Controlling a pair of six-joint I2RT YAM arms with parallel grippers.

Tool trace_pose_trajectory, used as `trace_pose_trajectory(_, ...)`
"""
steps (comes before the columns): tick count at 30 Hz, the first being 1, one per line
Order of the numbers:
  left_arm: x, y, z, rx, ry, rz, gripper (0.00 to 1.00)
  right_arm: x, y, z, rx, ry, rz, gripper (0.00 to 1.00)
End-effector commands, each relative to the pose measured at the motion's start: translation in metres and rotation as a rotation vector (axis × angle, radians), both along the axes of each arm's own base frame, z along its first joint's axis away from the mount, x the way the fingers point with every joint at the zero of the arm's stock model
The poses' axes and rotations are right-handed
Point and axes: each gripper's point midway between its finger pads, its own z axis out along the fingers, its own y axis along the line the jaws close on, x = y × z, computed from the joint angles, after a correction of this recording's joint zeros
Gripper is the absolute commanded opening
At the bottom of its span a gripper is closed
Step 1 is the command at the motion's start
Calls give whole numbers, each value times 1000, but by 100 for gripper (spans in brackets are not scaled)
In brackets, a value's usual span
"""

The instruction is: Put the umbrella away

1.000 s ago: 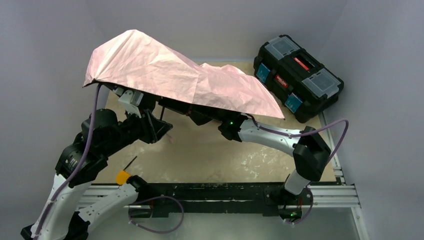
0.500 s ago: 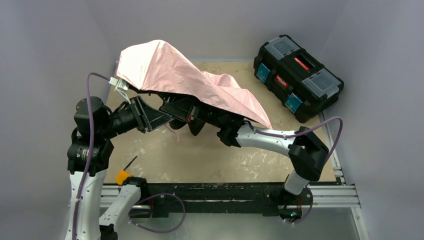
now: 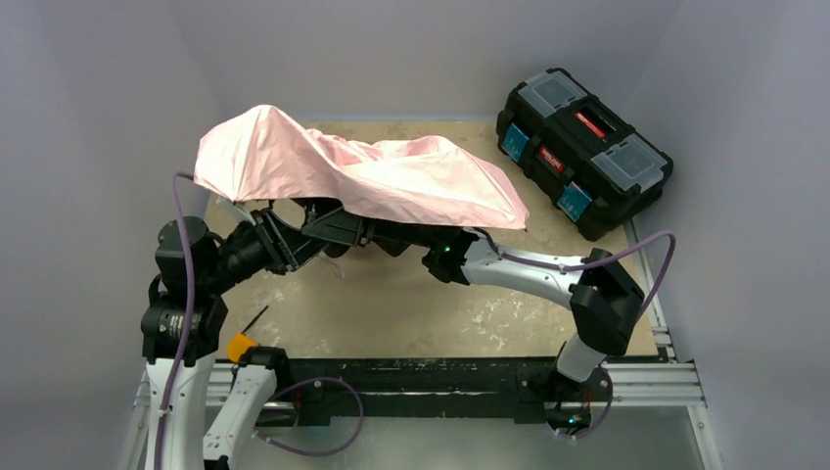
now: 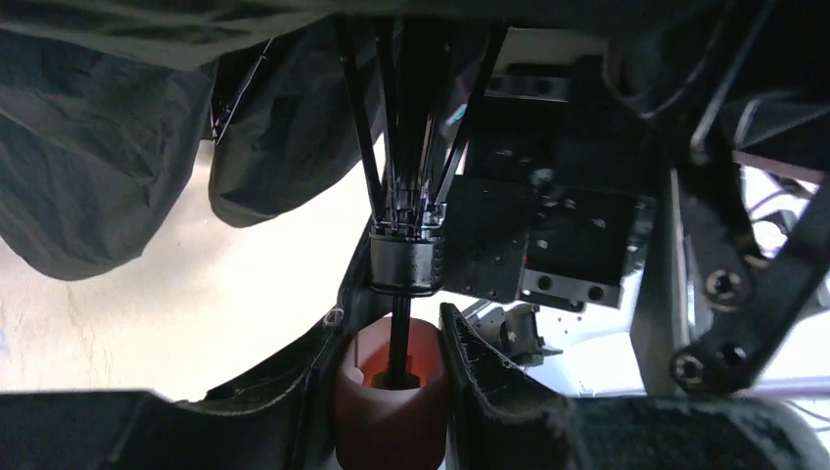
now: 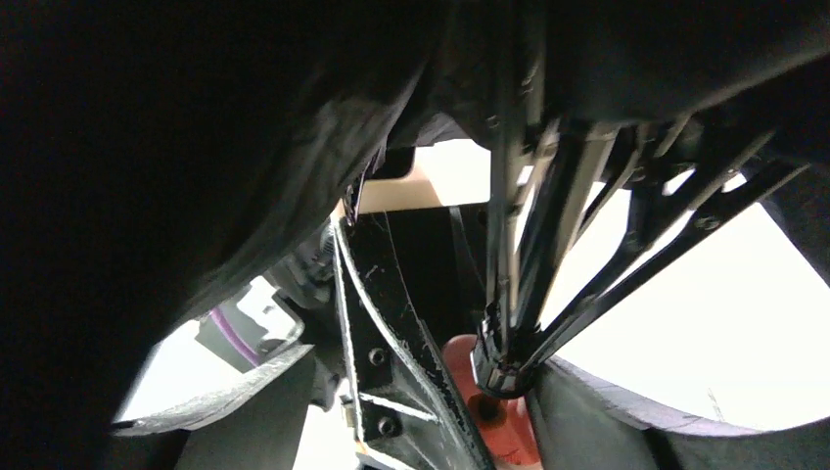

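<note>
Left gripper (image 4: 391, 318) clamps the handle (image 4: 390, 411), umbrella (image 3: 362, 171) half-folded above the table (image 3: 411, 304); the right gripper (image 5: 499, 392) is opening and does not grip the runner (image 5: 501, 370), so I slide straight along the shaft (image 4: 399, 341)

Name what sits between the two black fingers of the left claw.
The small red cylindrical handle of the pale pink folding umbrella sits there, gripped by the left claw. The left wrist view shows it.

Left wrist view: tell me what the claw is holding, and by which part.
The left claw holds the umbrella by its small red handle, clamped from both sides, with the black shaft rising out of it.
</note>
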Motion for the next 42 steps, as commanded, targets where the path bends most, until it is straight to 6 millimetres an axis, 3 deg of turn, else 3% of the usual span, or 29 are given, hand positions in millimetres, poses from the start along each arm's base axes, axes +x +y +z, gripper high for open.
trace_pose_trajectory(1,46,41,29,62,-257,287,0,-84,3,-87,-322,-38,319,82)
trace_pose_trajectory(4,48,47,6,63,-213,327,0,-80,-2,-113,-418,-19,275,98)
trace_pose_trajectory(8,54,55,-28,80,-138,377,0,-77,-16,-143,-532,-11,213,99)
trace_pose_trajectory(11,58,58,-41,90,-112,397,0,-82,-33,-164,-602,-7,206,99)
trace_pose_trajectory(15,63,71,-55,117,-68,469,0,-85,-57,-191,-680,25,157,99)
trace_pose_trajectory(23,66,95,-63,184,-25,598,0,-77,-110,-214,-846,1,-19,99)
trace_pose_trajectory(28,68,103,-77,194,3,643,0,-88,-121,-186,-795,-91,20,99)
trace_pose_trajectory(32,66,118,-87,215,31,730,0,-89,-137,-135,-681,-136,-50,99)
trace_pose_trajectory(35,65,126,-99,208,66,780,0,-86,-145,-81,-588,-215,-108,99)
trace_pose_trajectory(38,65,128,-117,181,118,813,0,-97,-138,-35,-466,-286,-49,99)
trace_pose_trajectory(42,64,125,-137,95,177,843,0,-104,-112,-28,-444,-287,65,99)
